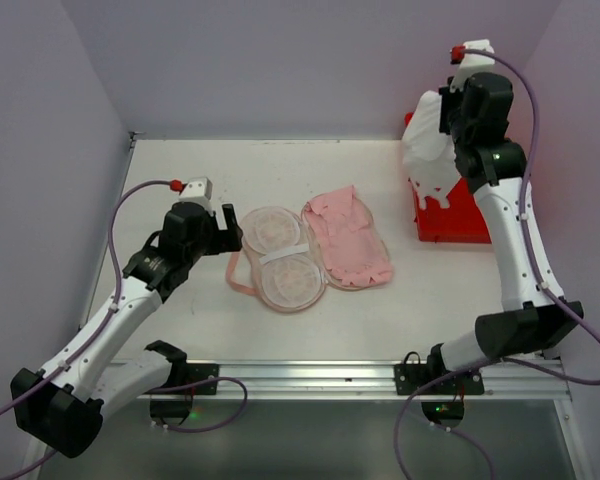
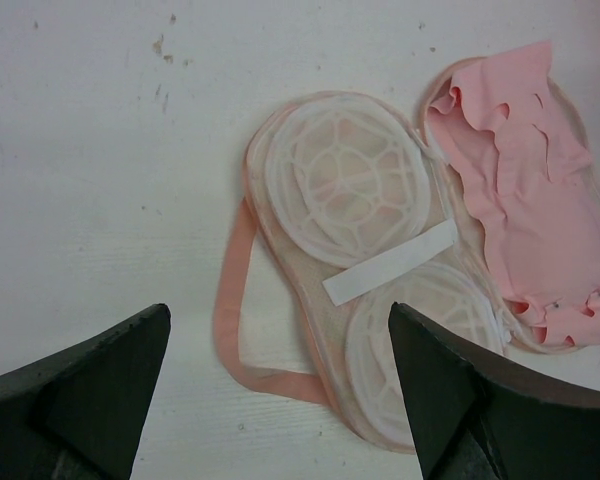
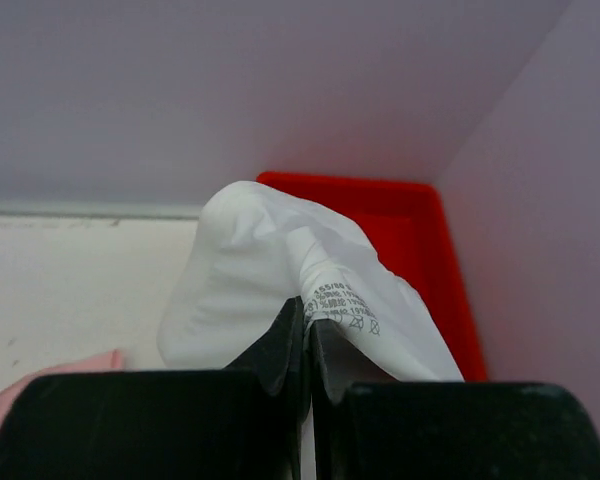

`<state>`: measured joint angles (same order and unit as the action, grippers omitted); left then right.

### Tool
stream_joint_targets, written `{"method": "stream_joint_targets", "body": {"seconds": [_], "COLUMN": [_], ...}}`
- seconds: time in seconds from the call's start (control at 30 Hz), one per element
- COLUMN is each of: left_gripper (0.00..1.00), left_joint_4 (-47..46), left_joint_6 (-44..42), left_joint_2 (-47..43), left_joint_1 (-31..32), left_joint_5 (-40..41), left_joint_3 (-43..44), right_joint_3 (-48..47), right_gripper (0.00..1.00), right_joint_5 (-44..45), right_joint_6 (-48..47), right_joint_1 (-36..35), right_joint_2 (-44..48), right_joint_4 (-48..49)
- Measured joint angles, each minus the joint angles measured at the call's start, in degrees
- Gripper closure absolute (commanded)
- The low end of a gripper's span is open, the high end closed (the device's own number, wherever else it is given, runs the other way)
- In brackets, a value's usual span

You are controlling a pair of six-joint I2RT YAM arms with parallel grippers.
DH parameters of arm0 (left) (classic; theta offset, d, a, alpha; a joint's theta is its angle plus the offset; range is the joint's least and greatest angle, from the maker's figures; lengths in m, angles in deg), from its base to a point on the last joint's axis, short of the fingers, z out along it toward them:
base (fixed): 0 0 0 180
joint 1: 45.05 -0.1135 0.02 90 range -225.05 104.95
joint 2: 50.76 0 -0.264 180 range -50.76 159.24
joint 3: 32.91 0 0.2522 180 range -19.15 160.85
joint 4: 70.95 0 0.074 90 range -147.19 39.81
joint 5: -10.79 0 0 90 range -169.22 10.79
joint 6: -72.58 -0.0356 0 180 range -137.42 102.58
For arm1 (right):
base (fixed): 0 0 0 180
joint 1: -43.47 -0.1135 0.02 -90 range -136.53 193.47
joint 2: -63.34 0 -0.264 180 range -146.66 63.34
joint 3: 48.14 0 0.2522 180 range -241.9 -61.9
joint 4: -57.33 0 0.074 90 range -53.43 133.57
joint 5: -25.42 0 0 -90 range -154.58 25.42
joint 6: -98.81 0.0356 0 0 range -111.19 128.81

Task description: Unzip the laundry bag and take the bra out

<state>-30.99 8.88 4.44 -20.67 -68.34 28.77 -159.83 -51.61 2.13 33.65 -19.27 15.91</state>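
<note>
Dark fingers [image 2: 100, 390] of the left end effector [image 2: 278, 325] stand spread wide, holding nothing, above the white desk [image 1: 330, 170] just off the left edge of the peanut-shaped cream-peach zip laundry bag [image 1: 315, 250]. That bag lies unzipped and opened flat mid-desk: its pale round mesh halves [image 2: 355, 190] face up on the left, pink wavy-edged fabric [image 2: 530, 200] shows in the right half, and the pink loop strap [image 2: 230, 320] curls out from the left edge toward the fingers. Bare desk lies all round the bag, wide to its left toward the left wall, narrower before the metal front rail [image 1: 310, 375]. Up at the back right, the right end effector [image 3: 307, 335] is pinched narrow on a white bra [image 3: 270, 260] with a printed care label, held above the red plastic tray [image 1: 460, 215], which sits by the right wall, well apart from the bag
</note>
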Motion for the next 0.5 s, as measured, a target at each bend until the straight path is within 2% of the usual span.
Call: {"method": "stream_joint_targets", "body": {"seconds": [0.1, 0.2, 0.37, 0.5], "left_gripper": [0.06, 0.06, 0.06, 0.06], "left_joint_4": [-0.26, -0.26, -0.28, -0.39], "left_joint_6": [-0.68, -1.46, -2.40, -2.97], "left_joint_2": [-0.31, -0.11, 0.46, 0.52], "left_joint_1": [0.00, 0.00, -0.02, -0.15], "left_joint_5": [0.04, -0.13, -0.22, -0.61], "left_joint_3": [-0.85, -1.79, -1.90, -1.92], "right_joint_3": [-7.61, -10.47, -7.08, -2.64], "right_gripper": [1.00, 1.00, 1.00, 0.99], "right_joint_5": [6.01, 9.01, 10.93, 6.69], "right_joint_6": [-2.58, -3.78, -6.80, -6.95], "right_joint_1": [3.63, 6.54, 9.68, 11.78], "right_joint_2": [-6.43, -12.50, -21.77, -26.75], "right_joint_4": [2.03, 5.38, 11.28, 11.76]}}
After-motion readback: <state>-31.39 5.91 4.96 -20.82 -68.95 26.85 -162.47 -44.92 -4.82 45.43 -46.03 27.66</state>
